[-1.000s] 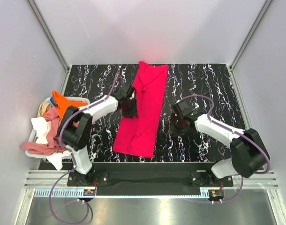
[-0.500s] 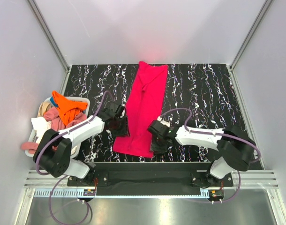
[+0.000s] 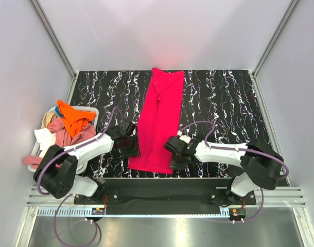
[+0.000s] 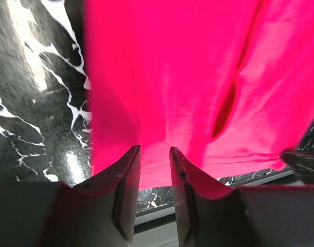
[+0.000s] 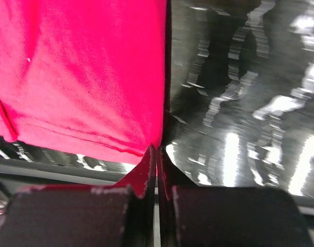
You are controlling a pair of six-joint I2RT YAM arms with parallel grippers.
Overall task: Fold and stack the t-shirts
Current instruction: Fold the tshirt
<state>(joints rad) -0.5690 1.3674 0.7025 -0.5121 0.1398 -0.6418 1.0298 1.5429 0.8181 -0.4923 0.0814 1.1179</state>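
Observation:
The bright pinkish-red t-shirt [image 3: 159, 118] lies as a long narrow strip down the middle of the black marbled table [image 3: 224, 103]. It also fills much of the left wrist view [image 4: 188, 77] and the upper left of the right wrist view [image 5: 85, 77]. My left gripper [image 3: 131, 146] is at the shirt's near left edge. Its jaws [image 4: 154, 150] stand a little apart over the hem, with no cloth clamped. My right gripper [image 3: 175, 157] is at the near right corner. It [image 5: 158, 150] is shut, pinching the corner of the hem.
A white basket [image 3: 90, 110] at the table's left edge holds an orange shirt [image 3: 72, 116], a dusty pink one [image 3: 62, 131] and a white one [image 3: 44, 139], some hanging over its side. Metal rails [image 3: 167, 198] run along the near edge.
Both grippers have moved toward me, from beside the shirt's middle to its near corners. The right gripper has closed on the near right corner. The shirt's near end has shifted slightly right.

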